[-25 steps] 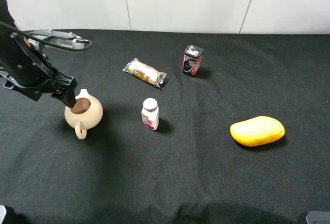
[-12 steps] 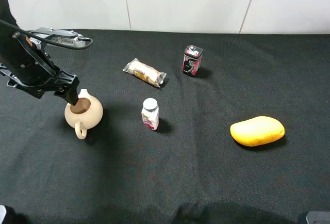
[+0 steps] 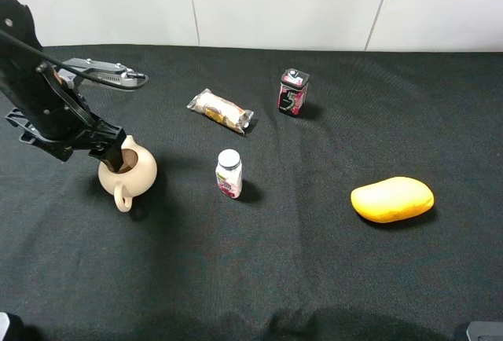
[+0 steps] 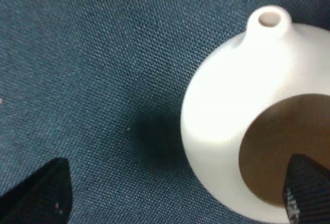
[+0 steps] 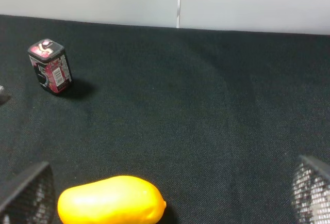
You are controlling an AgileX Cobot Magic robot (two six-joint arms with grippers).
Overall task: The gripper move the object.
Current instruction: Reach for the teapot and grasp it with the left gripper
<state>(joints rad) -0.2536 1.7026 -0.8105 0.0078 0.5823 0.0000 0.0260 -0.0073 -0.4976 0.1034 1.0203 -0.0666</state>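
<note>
The cream-beige teapot (image 3: 130, 173) stands upright on the black cloth at the left, loop handle toward the front. In the left wrist view the teapot (image 4: 232, 100) fills the right side, showing its spout and brown opening. My left gripper (image 3: 115, 153) is low over its rim and open. One black fingertip (image 4: 308, 188) sits at the brown opening, the other fingertip (image 4: 44, 193) is over the cloth outside the pot. My right gripper (image 5: 167, 203) is open and empty, far from the teapot, with both mesh fingertips at the frame's lower corners.
A white-capped bottle (image 3: 229, 173) stands right of the teapot. A snack packet (image 3: 221, 111) and a red-black can (image 3: 293, 93) lie farther back. A yellow mango-shaped thing (image 3: 392, 199) lies at the right, also in the right wrist view (image 5: 111, 200). A white wall bounds the back.
My left gripper has dipped lower, onto the teapot's rim. The teapot and the other things have not moved.
</note>
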